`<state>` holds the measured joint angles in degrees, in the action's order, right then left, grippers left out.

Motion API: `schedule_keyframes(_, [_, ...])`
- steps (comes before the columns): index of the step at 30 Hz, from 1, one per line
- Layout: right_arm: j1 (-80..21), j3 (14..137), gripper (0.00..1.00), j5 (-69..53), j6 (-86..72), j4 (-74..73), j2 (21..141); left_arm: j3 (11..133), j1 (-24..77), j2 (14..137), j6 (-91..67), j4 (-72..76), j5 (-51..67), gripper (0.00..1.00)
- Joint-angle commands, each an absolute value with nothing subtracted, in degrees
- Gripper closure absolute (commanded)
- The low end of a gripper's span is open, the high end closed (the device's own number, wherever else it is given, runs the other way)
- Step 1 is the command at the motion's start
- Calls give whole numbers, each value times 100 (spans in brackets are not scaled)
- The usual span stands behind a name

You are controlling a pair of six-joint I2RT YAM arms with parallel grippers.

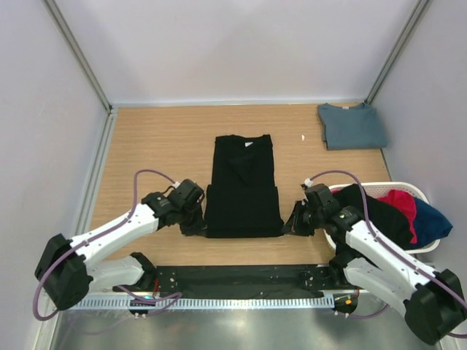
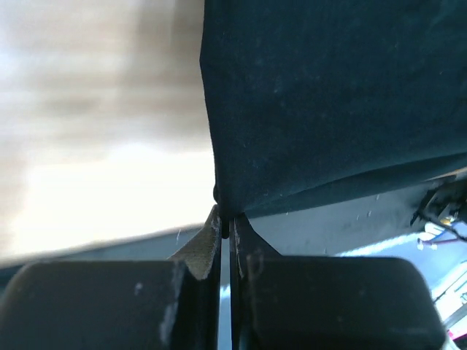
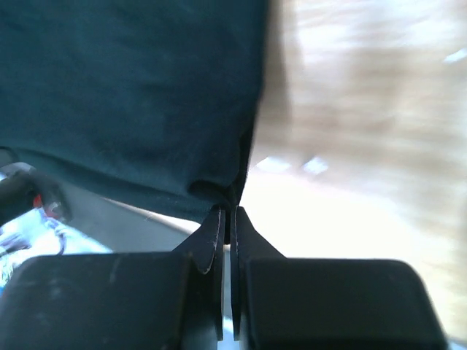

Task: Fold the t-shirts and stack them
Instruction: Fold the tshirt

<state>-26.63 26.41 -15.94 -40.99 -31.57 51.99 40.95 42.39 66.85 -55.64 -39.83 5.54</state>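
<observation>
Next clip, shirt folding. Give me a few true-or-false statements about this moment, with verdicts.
1. The left gripper and the right gripper are each shut on a near corner of the black shirt. True.
2. The slate-blue shirt lies in the basket. False: it lies folded on the table, at the far right.
3. A magenta-red shirt lies in the basket. True.
4. The black shirt overlaps the slate-blue shirt. False: bare table separates them.

A: What lies at the centre?
B: The black t-shirt, sides folded in, flat, collar far, hem near.
A: Far right?
B: A slate-blue t-shirt, folded flat.
A: Near right?
B: A crumpled heap: black shirt, red shirt, blue shirt.
</observation>
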Motion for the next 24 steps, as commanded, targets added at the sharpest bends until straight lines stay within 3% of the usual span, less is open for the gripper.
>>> schedule_keyframes(1, [-3031, 3013, 99, -1178, -4719, -4005, 4721, 4376, 4324, 6197, -5941, -5640, 141, 100])
schedule_keyframes(6, [-3111, 4217, 98, -818, -4667, -4692, 4956, 5377, 4316, 5950, -6117, -6362, -263, 100])
schedule_keyframes(11, [-3103, 5622, 99, 368, -4509, -5545, 5483, 6283, 4307, 6248, -6029, -7022, -1105, 100])
schedule_keyframes(24, [-2971, 6267, 99, 1003, -3912, -4378, 6222, 7180, 3525, 7066, -5362, -5784, -1670, 100])
